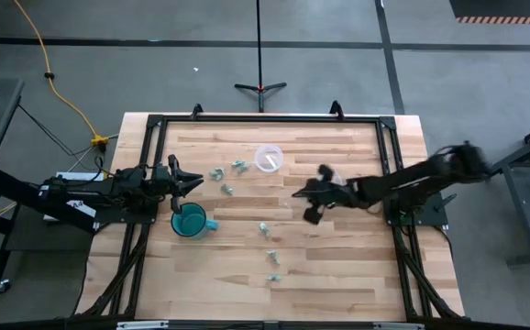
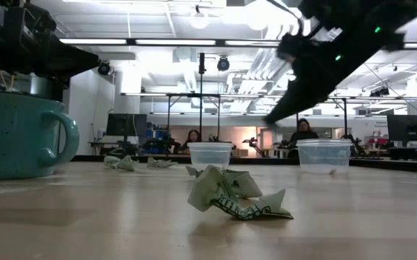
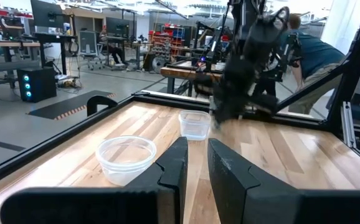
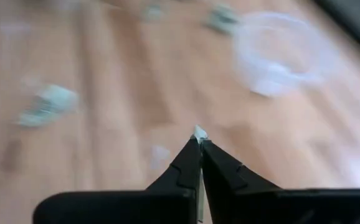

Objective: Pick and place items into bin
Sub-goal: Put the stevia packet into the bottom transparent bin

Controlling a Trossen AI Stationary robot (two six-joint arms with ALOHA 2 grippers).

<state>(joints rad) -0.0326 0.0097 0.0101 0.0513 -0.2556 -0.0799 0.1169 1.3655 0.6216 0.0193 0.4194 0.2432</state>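
The items are small crumpled pale green pieces scattered on the table (image 1: 239, 166) (image 1: 228, 189) (image 1: 264, 228) (image 1: 271, 257); one lies close in the low view (image 2: 230, 195). A clear cup (image 1: 268, 158) (image 2: 210, 154) stands at the far middle, and a second cup (image 2: 324, 155) (image 3: 194, 124) stands near it. My right gripper (image 1: 297, 195) (image 4: 198, 138) hangs above the table's middle, shut on a tiny pale piece. My left gripper (image 1: 187, 181) (image 3: 197, 152) waits at the left, just beyond the teal mug (image 1: 190, 222), with a narrow gap between its fingers. My right gripper pinches a tiny pale piece (image 4: 198, 132) between its two fingers. Only a speck of it shows past the fingertips. The piece is lifted clear of the table, and the fingers slant down toward the table's left.
The teal mug (image 2: 17, 133) stands at the left middle. A black frame (image 1: 155, 121) borders the table on its far side and both flanks. More green pieces lie toward the near middle (image 1: 272, 277). People sit in the room beyond (image 2: 192, 137).
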